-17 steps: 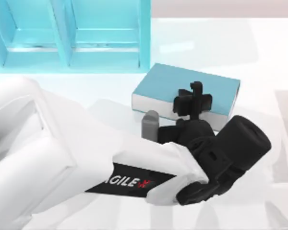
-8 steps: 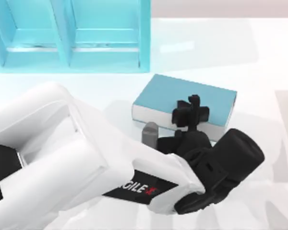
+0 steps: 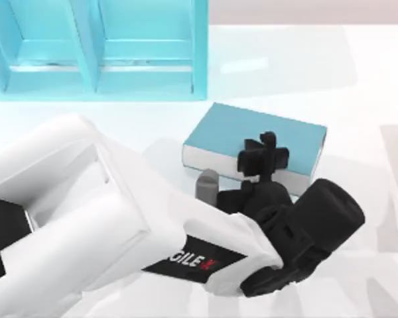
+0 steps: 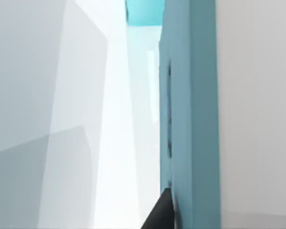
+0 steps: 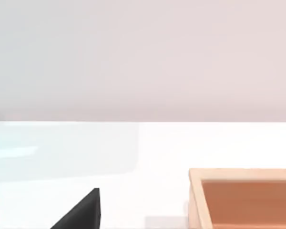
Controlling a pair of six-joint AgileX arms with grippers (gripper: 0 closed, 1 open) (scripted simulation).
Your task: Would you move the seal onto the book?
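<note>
Holding, top view: left gripper [image 3: 264, 154] grips the book [image 3: 252, 132] by its near edge, seal hidden | left wrist: book cover [image 4: 188, 114] passing close, so lowering squarely matters | right wrist: wooden tray [image 5: 243, 198] ahead, arm idling.

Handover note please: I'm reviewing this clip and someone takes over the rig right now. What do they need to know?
Left gripper: closed on the near edge of the book, holding it.
Right gripper: parked low over the table, a wooden tray near it.
Book: held in the left gripper at mid-table, in front of the cyan shelf.
Done: left arm is at the book.
Left: the bare part of the cover carries no seal; confirm the seal is on the book, then withdraw.
</note>
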